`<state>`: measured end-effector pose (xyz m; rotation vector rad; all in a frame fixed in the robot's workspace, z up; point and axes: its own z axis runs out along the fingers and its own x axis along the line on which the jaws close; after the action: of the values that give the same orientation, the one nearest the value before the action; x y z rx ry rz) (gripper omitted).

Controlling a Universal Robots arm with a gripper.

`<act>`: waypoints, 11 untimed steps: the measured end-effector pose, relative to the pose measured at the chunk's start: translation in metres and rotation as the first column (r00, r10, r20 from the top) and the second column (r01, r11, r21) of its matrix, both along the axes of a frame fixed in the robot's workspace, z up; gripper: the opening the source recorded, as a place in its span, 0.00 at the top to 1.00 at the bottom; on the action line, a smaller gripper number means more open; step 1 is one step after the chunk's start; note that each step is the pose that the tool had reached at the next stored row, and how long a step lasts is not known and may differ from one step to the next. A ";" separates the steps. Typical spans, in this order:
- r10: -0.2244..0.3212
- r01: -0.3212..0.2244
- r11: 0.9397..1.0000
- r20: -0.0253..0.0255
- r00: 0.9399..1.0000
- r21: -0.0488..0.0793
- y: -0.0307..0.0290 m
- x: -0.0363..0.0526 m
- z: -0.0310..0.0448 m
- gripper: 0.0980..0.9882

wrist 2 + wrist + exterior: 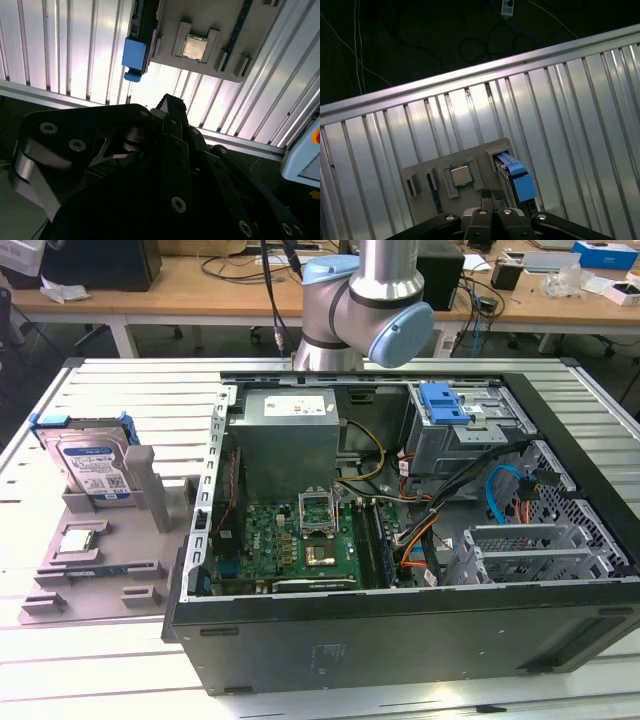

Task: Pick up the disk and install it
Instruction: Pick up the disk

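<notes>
Grey fixture (120, 550) and chip (78, 540) flank your disk (92, 468); open computer case (400, 630) near. Disk: silver, blue-framed, upright. Gripper (492, 194) pinched together, empty.

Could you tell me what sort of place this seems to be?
Probably a robotics lab or workshop: an opened computer case lies on a slotted aluminium table, with cluttered wooden desks behind.

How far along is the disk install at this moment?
Nothing looks done yet: the disk stands upright in the grey holder beside the open computer case. In hand: nothing; the gripper, shut and empty, hovers above the holder near the disk. Left: both the pickup and the install.
</notes>
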<state>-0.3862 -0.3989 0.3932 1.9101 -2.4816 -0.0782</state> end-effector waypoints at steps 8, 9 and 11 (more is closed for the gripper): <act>0.050 -0.050 0.999 0.000 0.999 0.000 0.0000 0.0000 0.0000 0.99; 0.057 -0.057 0.998 0.000 0.998 0.000 0.0000 0.0000 0.0000 0.99; 0.073 -0.073 0.997 0.000 0.997 0.000 0.0000 0.0000 0.0000 0.99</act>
<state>-0.3863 -0.3988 0.3932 1.9981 -2.4090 -0.0776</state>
